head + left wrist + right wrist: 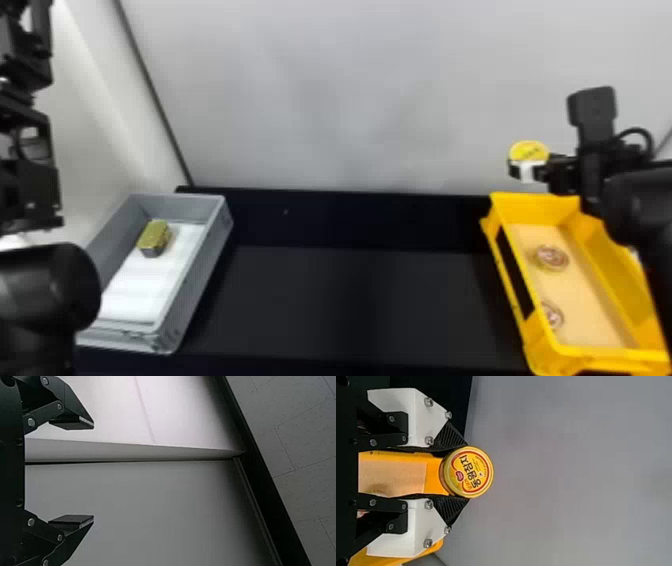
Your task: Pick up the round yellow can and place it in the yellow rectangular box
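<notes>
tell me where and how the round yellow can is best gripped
Pinch the round yellow can across its curved side, probably from the robot's right, as the right tool does: its round wall gives opposing surfaces, and the lid faces up.

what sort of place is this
Probably a robot test or practice station: a black table by a plain pale wall, a grey box and a yellow box set well apart, and the right gripper holding a can.
</notes>
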You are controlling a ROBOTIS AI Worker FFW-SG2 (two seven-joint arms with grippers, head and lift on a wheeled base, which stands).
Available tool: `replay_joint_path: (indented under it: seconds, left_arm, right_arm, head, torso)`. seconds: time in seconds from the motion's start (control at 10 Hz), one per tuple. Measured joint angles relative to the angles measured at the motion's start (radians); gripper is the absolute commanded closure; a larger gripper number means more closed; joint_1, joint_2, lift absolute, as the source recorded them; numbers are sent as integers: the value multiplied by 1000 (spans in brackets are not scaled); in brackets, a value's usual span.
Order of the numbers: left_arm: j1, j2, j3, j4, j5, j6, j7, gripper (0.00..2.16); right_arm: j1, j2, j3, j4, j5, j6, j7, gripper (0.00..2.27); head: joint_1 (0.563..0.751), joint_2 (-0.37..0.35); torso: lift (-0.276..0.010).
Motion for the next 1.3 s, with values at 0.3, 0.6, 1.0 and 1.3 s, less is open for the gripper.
replay_joint_path:
  seconds: [0.3, 0.6, 1.0, 1.3]
  left_arm:
    - [6, 3, 7, -9, -2, 7, -2, 407]
    - [7, 6, 11, -18, -4, 16, -7, 407]
    - [4, 9, 12, -25, -7, 23, -11, 407]
    - [4, 11, 12, -28, -9, 27, -11, 407]
  right_arm:
    - [26, -58, -83, -34, 0, 35, -8, 760]
    - [63, -73, -182, -52, 0, 54, -6, 760]
    - [106, -55, -251, -17, -41, 55, -32, 760]
    - [147, -61, -285, 28, -164, 41, -119, 760]
  head:
    - [694, 54]
    - [694, 54]
    - [694, 54]
    - [694, 54]
  torso:
    - [0]
    - [0]
    - [0]
    - [0]
